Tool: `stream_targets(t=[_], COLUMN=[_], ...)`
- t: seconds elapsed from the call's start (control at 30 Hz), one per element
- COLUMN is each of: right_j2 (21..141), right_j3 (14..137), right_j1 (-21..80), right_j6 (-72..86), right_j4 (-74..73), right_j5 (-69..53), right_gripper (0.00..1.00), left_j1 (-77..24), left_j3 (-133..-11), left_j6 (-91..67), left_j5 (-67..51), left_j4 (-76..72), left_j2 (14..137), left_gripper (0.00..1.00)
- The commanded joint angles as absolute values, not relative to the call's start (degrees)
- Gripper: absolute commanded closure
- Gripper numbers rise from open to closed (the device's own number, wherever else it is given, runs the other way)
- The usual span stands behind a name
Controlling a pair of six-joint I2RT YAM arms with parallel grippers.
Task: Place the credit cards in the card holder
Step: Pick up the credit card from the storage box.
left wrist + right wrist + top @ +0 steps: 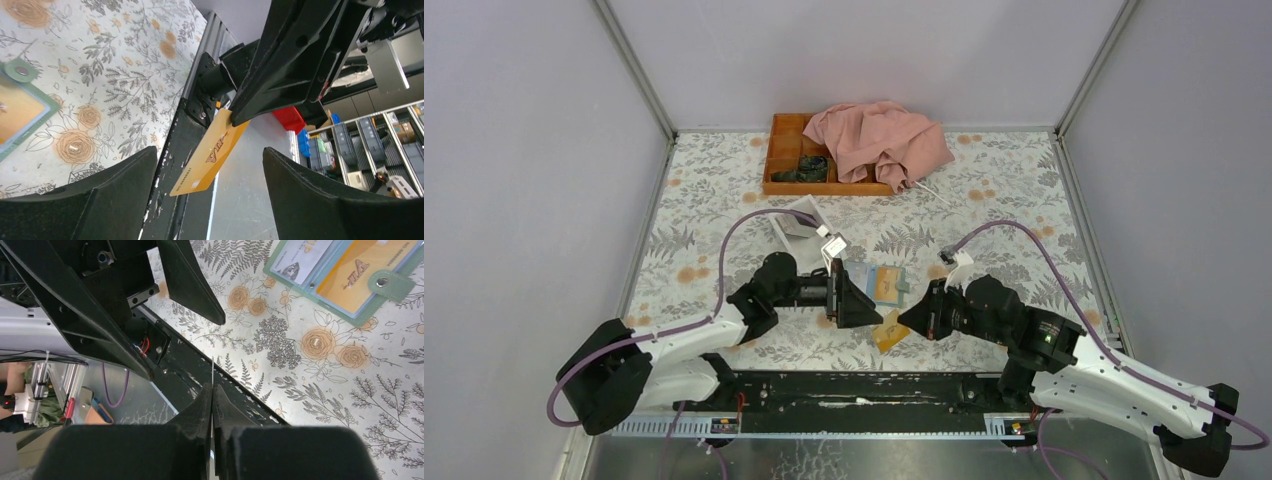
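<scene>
the right gripper (212, 390) is pinched tight on an orange credit card (212, 152), which its own camera sees edge-on as a thin line. facing it, the left gripper (864, 305) stands wide apart; the card shows in the gap, touching neither finger. just beyond both lies the card holder (385, 285), open flat on the floral table (1024, 200), with a pale blue card (302, 257) and an orange one in its pockets. farther back sit a white box (799, 225), an orange tray (784, 150) and a pink cloth (879, 140).

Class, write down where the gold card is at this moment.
In the top view the gold card sits centre-front, pinched in the right claw, just nearer than the open card holder, opposite the open left claw.
</scene>
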State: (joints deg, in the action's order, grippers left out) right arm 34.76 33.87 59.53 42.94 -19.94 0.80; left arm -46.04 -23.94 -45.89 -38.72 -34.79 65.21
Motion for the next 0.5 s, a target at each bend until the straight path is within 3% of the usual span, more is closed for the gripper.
stream_targets(t=[0.0,0.33,0.47], right_j2=[34.28,33.89,34.68], right_j3=[34.40,34.69,34.85], right_j1=[59.78,59.77,59.79], right_j6=[44.03,44.37,44.05], right_j4=[-16.62,-16.05,-15.74], right_j5=[-2.23,-4.76,-5.34], right_gripper=[1.00,1.00,1.00], left_j1=[-47.54,-50.34,-51.08], left_j3=[-25.78,-26.89,-27.08], left_j6=[-43.14,-42.20,-42.39], left_j5=[-42.30,-44.67,-46.33], left_j4=[-36.81,-36.30,-37.08], left_j2=[66.61,69.79,70.80], left_gripper=[0.16,0.30,0.45])
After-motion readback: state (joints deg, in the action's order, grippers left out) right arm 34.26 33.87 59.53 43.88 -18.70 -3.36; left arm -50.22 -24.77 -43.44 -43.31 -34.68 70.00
